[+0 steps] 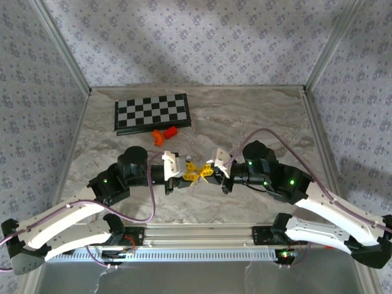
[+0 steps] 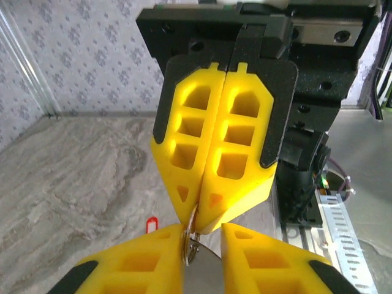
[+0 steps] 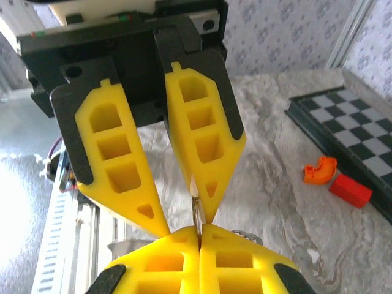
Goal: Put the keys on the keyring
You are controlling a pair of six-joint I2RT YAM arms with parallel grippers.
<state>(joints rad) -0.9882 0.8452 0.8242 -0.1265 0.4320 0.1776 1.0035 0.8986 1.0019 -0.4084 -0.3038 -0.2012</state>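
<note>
My two grippers meet tip to tip over the middle of the table. My right gripper [image 3: 199, 229] [image 1: 207, 173] is shut on a thin silver key [image 3: 196, 207] that sticks up from its tips. My left gripper [image 2: 205, 245] [image 1: 193, 176] is open. The key [image 2: 188, 244] lies against the inner face of its left finger, and the other finger stands well apart. The keyring's red tag [image 2: 152, 225] hangs in the air below the fingers. Its wire ring [image 3: 244, 234] peeks out behind my right gripper's finger.
A chessboard [image 1: 152, 112] lies at the back of the table. In front of it sit an orange curved block [image 1: 158, 137] and a red block [image 1: 171, 131]. Patterned walls enclose the table on three sides. A metal rail [image 1: 202, 242] runs along the near edge.
</note>
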